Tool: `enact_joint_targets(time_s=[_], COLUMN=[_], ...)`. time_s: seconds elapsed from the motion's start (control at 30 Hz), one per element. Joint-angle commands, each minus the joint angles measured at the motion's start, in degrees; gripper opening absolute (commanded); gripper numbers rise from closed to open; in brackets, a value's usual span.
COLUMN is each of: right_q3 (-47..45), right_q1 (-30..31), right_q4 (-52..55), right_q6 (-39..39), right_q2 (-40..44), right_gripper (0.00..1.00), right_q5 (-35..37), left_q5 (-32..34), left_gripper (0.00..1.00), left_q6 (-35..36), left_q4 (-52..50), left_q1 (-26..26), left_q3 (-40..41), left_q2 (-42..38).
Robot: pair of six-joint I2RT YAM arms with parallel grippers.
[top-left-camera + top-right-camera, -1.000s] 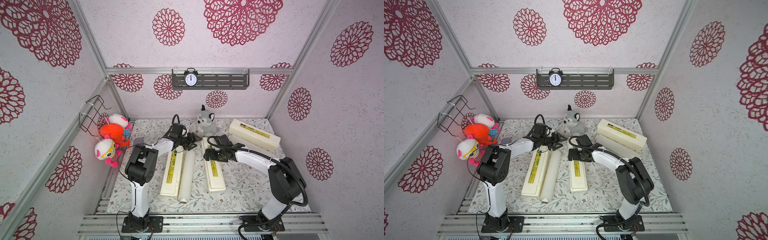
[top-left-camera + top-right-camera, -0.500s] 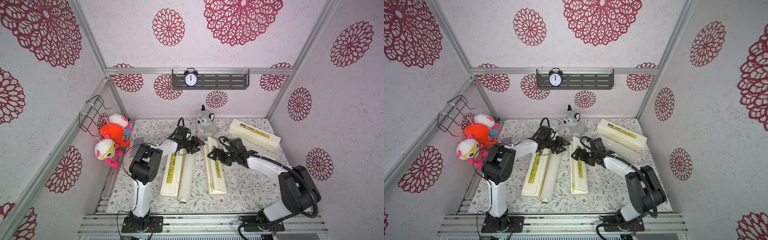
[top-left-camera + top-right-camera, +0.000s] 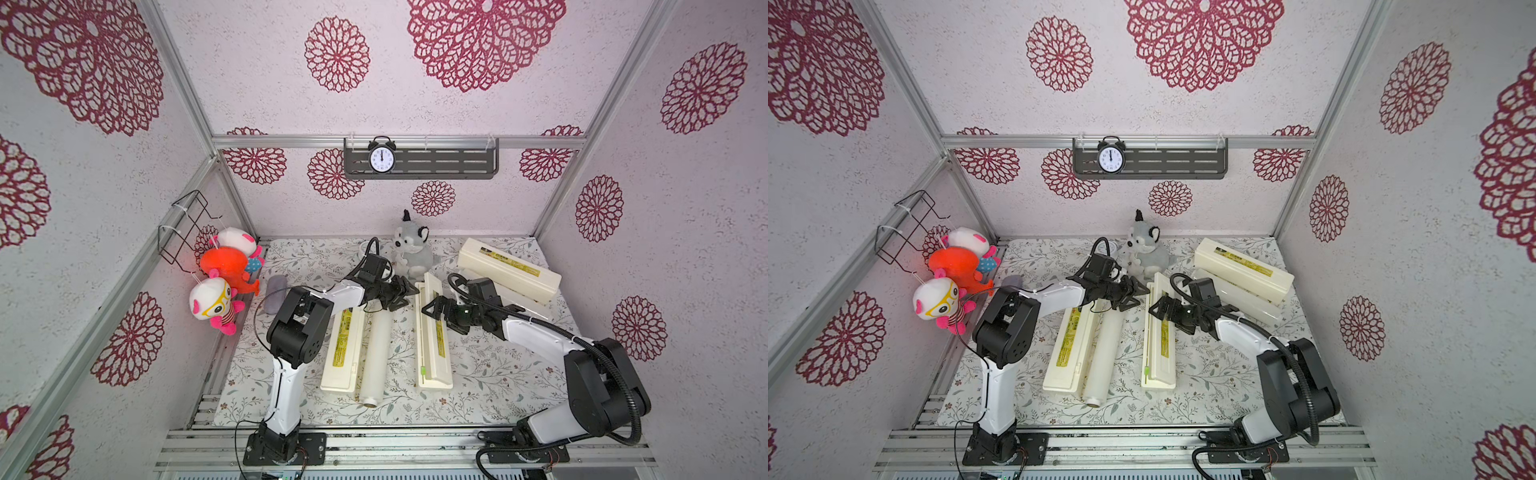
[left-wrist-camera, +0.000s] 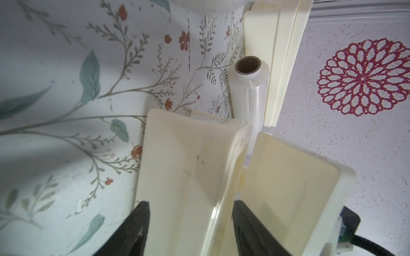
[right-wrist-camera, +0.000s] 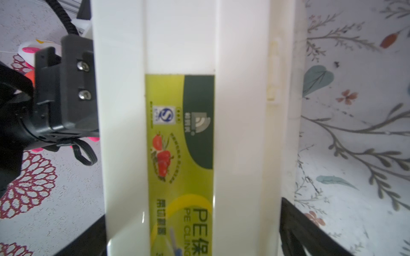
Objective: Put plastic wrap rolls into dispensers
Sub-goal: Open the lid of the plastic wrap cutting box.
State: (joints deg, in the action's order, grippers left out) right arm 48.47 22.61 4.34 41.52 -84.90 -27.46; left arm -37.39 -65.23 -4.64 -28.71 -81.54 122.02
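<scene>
**Desk:** What do both top views show?

**Photographer:** A long cream-white plastic box with a yellow-green label, the centre dispenser (image 3: 432, 361), runs from just in front of the grey plush wolf (image 3: 411, 251) toward the table's front, its lid ajar. The left gripper (image 3: 409, 296) is at the box end nearest the wolf. The right gripper (image 3: 442, 316) straddles the box slightly farther from the wolf.

**Desk:** And the rolls?

**Photographer:** A glossy translucent-white plastic wrap roll (image 3: 376, 357) lies on the floral mat (image 3: 498, 374), in front of the wolf and to its left. It is just beside the closed second dispenser (image 3: 343, 349). Right of the wolf, the third dispenser (image 3: 1241, 266) lies closed, with the back roll (image 3: 1258, 307) along its near side.

**Desk:** The left wrist view?

**Photographer:** Two dark fingers (image 4: 142, 230) stand at a middling gap, one on either side of one half of the open centre dispenser (image 4: 184, 166). Whether they pinch it cannot be told. Beyond them, the back roll (image 4: 250, 93) rests against the third dispenser (image 4: 273, 55).

**Desk:** The right wrist view?

**Photographer:** The right gripper's fingers (image 5: 310, 232) are spread to full width, one at each long side of the centre dispenser (image 5: 239, 133). Its label faces the camera, and the box fills the gap between the fingers.
</scene>
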Motion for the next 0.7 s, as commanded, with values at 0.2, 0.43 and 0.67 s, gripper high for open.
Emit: enact_joint_targets(time_s=[0.2, 0.43, 0.67], right_q3=[8.9, 13.5, 13.9], right_q1=[2.5, 4.0, 4.8], right_q4=[1.7, 8.6, 10.4], right_q6=[-4.2, -7.6, -9.4], right_q2=[1.0, -1.7, -4.0], right_gripper=[0.99, 0.99, 0.99], right_q5=[2.6, 6.9, 9.7], left_q5=[-4.5, -5.0, -4.5], left_gripper=[0.69, 0.71, 0.71], left_q6=[1.0, 2.8, 3.9], left_q4=[-1.0, -3.7, -5.1], left_q1=[-3.0, -3.3, -3.3], left_q3=[-2.6, -3.1, -3.1], left_q2=[-0.2, -2.3, -2.2])
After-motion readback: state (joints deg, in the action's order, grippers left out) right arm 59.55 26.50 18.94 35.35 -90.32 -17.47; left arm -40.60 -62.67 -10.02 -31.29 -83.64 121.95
